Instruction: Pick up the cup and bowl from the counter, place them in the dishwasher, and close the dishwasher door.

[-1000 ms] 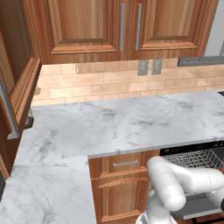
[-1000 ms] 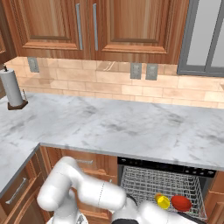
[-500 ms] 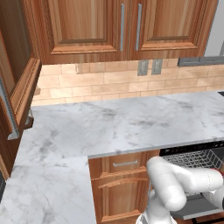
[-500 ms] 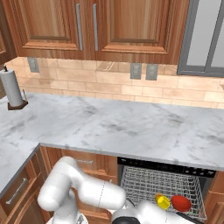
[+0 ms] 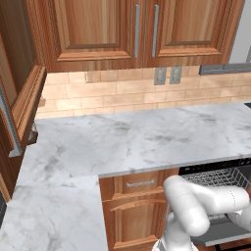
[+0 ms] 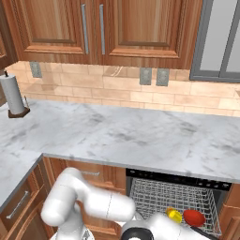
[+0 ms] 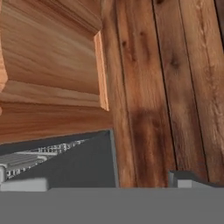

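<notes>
While the dishwasher (image 6: 176, 201) stands open under the tabletop (image 6: 131, 136), its grey wire rack (image 6: 159, 199) can be seen pulled into sight in the right base view. 2 things are held in the rack, at its front right side: the yellow cup (image 6: 175, 215) and the red bowl (image 6: 194, 217). They are set just beside each other, the cup to the left of the bowl. It cannot be told if they touch.

The white marble tabletop (image 5: 122, 142) is also seen in the left base view, with brown wooden cabinets (image 5: 139, 29) hung above it. A paper towel roll (image 6: 14, 96) is stood upright at the far left of the tabletop in the right base view. 3 wall sockets (image 6: 153, 76) are set in the tile wall behind.

The white arm (image 5: 201, 208) is bent low in front of the dishwasher. In the hand view, wooden floor boards (image 7: 166, 87) and a flat grey panel, likely the dishwasher door (image 7: 78, 164), are shown. The gripper cannot be made out, so it cannot be told if it is open or closed.
</notes>
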